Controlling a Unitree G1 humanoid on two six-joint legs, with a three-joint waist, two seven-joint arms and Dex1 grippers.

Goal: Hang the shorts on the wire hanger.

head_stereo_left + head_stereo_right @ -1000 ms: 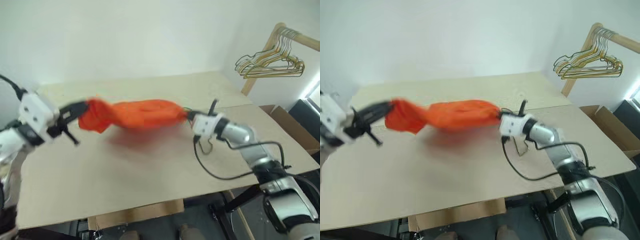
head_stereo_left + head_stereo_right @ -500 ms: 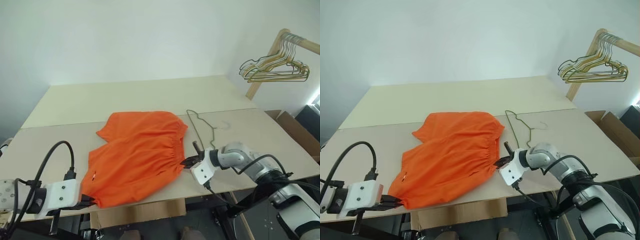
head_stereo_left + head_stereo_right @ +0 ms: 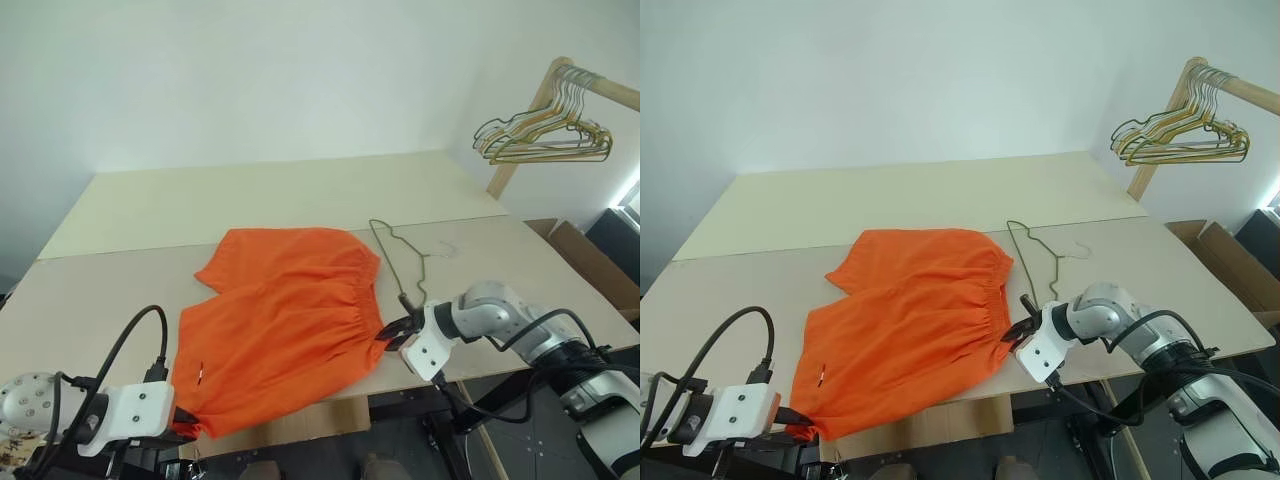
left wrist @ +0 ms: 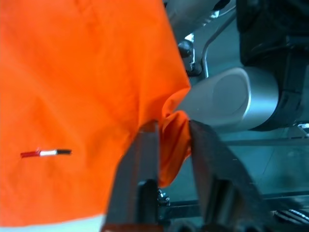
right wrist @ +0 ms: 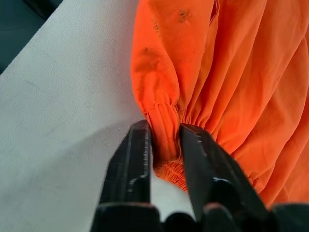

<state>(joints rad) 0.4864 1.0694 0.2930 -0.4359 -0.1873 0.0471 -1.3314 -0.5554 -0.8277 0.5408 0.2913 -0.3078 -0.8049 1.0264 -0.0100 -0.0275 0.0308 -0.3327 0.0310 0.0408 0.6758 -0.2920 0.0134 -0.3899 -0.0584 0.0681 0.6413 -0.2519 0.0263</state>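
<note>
The bright orange shorts (image 3: 285,310) lie spread flat on the table (image 3: 250,190), with the waistband toward the right. My left gripper (image 3: 190,425) sits at their near left corner by the table's front edge. It is closed, with a fold of hem still between its fingers (image 4: 145,145), close to a small white mark (image 4: 46,153). At the waistband's near corner, my right gripper (image 3: 392,333) is also closed, its fingers (image 5: 137,145) pinching the gathered elastic. The thin dark wire hanger (image 3: 400,255) lies on the table just beyond the waistband, touching neither gripper.
A wooden rack at the far right carries a bunch of gold and dark wire hangers (image 3: 545,125). A cardboard box (image 3: 590,260) stands on the floor right of the table. The shorts' near corner overhangs the table's front edge.
The shorts, stretched in the air between both grippers a second ago, now lie spread on the table. Both hands came down and back toward the front edge, and the fingers still hold the cloth.
</note>
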